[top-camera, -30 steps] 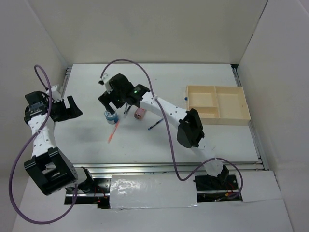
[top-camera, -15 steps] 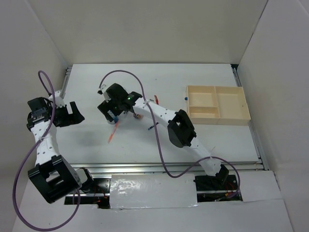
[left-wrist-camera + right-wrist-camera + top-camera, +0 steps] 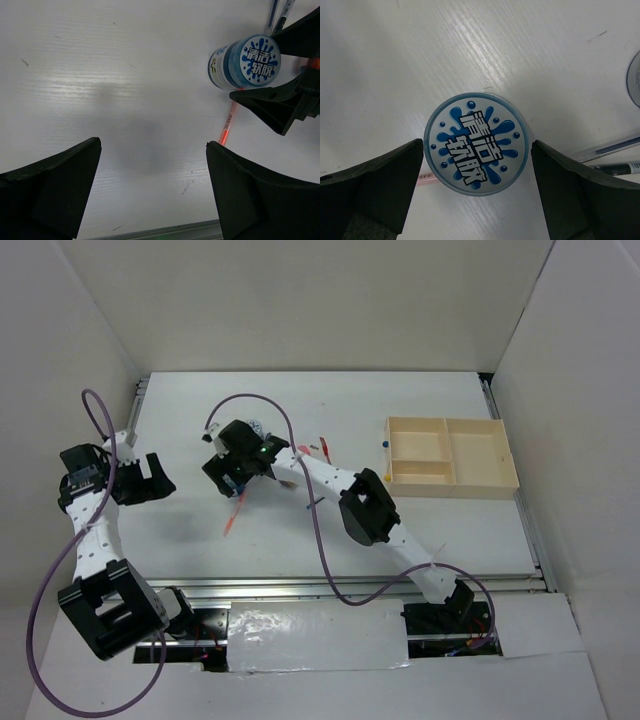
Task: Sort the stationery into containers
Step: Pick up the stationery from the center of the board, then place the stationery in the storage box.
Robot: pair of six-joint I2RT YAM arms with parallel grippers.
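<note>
Lowered since before, your right claw (image 3: 477,172) stands open astride the upright blue-and-white tub (image 3: 474,144) directly beneath; left claw (image 3: 152,150), open, lies farther left.

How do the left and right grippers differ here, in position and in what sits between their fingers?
The left gripper hangs over bare table with nothing between its fingers; the right gripper straddles the upright blue-and-white tub, a finger on each side. The left gripper stands well apart from that tub and the orange pen next to it; the right gripper is right at both. Both are open, and neither visibly grips anything.
</note>
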